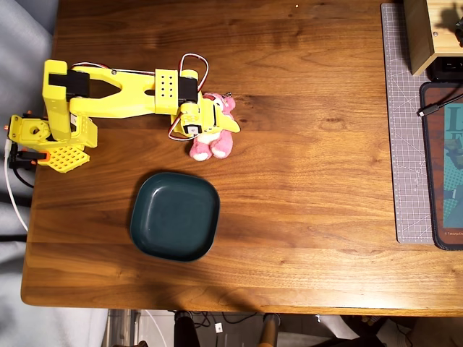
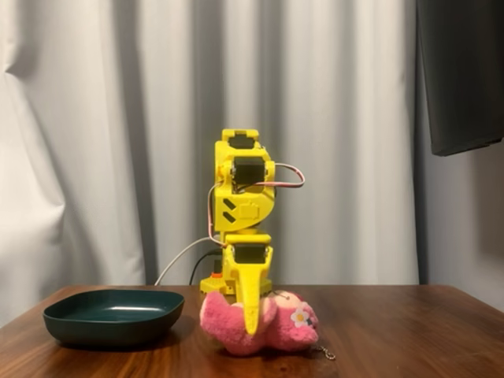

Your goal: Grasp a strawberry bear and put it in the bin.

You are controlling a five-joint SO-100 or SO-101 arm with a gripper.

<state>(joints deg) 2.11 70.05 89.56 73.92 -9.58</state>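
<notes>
Pincer (image 2: 250,327) down astride strawberry bear (image 2: 276,324)

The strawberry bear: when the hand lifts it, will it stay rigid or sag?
The strawberry bear looks soft plush, so it probably squashes under the hand. Its limbs would likely droop. It seems light.

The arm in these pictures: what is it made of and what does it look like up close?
The arm is bright yellow plastic, blocky, with black motor blocks set into its joints. One link has a grid of small round holes. Thin red, white and dark wires loop out near the wrist. The gripper has long, tapering yellow fingers. The base has a lattice panel, orange parts and a white cable.
</notes>
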